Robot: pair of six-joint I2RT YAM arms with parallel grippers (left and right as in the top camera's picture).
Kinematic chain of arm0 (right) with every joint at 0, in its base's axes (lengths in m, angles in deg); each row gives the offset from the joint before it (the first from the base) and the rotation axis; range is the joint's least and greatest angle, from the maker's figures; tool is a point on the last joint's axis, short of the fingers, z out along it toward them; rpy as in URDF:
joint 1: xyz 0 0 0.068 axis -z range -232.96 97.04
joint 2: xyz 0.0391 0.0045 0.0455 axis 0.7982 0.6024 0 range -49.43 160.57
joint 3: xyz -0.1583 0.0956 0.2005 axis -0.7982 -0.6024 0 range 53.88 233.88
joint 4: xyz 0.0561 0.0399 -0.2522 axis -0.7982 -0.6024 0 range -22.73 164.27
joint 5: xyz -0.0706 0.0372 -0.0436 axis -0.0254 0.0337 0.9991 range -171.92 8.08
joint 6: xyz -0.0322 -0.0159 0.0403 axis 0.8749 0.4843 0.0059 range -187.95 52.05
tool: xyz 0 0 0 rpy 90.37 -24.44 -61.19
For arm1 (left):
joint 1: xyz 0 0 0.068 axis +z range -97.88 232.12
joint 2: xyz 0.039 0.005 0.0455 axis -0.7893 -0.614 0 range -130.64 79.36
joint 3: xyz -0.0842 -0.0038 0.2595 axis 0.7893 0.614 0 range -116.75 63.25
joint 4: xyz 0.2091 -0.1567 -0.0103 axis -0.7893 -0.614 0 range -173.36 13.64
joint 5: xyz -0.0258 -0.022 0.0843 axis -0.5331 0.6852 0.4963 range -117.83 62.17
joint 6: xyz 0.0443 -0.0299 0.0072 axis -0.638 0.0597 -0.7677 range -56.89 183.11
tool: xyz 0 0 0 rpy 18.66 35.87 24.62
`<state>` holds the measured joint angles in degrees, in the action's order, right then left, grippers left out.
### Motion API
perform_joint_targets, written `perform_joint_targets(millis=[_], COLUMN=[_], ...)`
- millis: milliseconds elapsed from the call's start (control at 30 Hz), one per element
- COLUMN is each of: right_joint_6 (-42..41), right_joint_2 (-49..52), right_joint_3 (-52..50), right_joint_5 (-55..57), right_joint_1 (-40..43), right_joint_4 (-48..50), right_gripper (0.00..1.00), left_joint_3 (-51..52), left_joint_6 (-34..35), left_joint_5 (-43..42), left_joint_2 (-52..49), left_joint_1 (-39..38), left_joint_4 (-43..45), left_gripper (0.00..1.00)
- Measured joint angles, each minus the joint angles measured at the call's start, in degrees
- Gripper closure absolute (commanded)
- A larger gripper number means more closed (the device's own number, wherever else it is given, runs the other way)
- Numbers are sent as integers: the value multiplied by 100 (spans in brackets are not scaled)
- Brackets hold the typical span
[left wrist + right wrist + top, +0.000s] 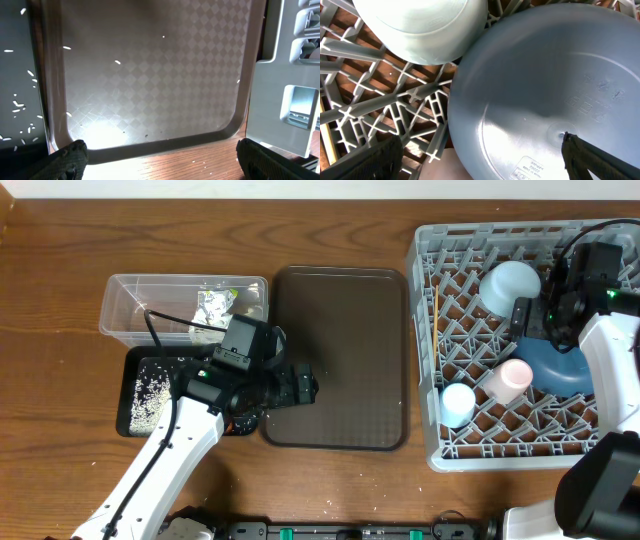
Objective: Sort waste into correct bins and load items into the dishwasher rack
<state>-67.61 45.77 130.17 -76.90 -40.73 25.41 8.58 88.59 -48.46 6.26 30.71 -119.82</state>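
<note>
Left gripper point(162, 161) jaws apart above brown tray point(150, 75), right gripper point(482, 157) jaws apart over blue plate point(545, 85) in rack point(395, 95), moulded lettering point(532, 167) at plate's 6 o'clock unreadable

The worktop point(60, 280) is warm brown wood with a dark grain. The serving tray point(335, 360) is dark brown, embossed with a fine diamond check. Left of the tray, a black tray point(125, 395) is speckled with white rice point(150, 385), and a clear tub point(125, 305) holds a green-yellow printed wrapper point(213, 305). Right of the tray, the grey lattice rack point(422, 380) carries a blue plate point(560, 75), a white-blue bowl point(508, 285), a pale pink cup point(513, 377) and a light blue cup point(458, 402). My jaws are black.
</note>
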Motion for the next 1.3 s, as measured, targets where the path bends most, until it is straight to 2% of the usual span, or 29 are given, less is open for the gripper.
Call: perform_joint_targets(millis=[267, 433, 1033, 1300], right_joint_6=[0, 0, 15, 15], right_joint_2=[-15, -365, -4052, -5549], right_joint_3=[0, -15, -20, -20], right_joint_5=[-2, -2, 7, 42], right_joint_1=[0, 0, -15, -354], right_joint_4=[0, -15, -13, -13], right_gripper=[1, 1, 1, 1], left_joint_3=[0, 0, 0, 0], left_joint_6=[0, 0, 0, 0], left_joint_5=[2, 2, 0, 2], left_joint_2=[0, 0, 0, 0], left_joint_1=[0, 0, 0, 0], left_joint_4=[0, 0, 2, 0], left_gripper=[3, 3, 3, 3])
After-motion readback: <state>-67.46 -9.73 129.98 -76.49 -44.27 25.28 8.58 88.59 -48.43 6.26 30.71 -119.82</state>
